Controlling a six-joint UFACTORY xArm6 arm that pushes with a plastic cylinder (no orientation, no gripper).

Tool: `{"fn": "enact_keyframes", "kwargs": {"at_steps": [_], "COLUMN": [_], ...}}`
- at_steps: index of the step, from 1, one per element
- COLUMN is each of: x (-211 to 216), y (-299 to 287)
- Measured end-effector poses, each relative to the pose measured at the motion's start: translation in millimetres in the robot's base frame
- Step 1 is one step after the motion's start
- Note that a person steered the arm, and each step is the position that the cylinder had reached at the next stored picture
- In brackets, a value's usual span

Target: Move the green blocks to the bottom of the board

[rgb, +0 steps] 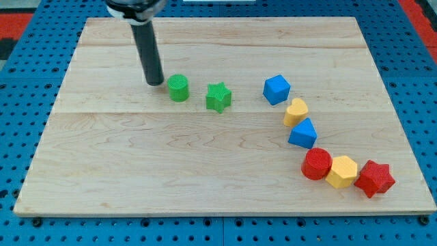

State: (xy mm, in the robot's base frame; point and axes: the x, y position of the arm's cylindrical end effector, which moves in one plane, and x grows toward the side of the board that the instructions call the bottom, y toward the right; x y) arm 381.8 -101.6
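Observation:
A green cylinder (178, 88) and a green star (218, 97) sit side by side on the upper middle of the wooden board (136, 171). My tip (155, 83) rests on the board just to the left of the green cylinder, a small gap apart from it. The rod rises from there toward the view's top.
A curved line of blocks runs down the right side: a blue cube (276, 89), a yellow heart (295, 111), a blue wedge (302, 133), a red cylinder (317, 164), a yellow hexagon (341, 171) and a red star (373, 178).

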Motion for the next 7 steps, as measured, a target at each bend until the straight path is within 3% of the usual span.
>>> {"fn": "enact_keyframes", "kwargs": {"at_steps": [4,7], "x": [76,83], "y": [143,129]}}
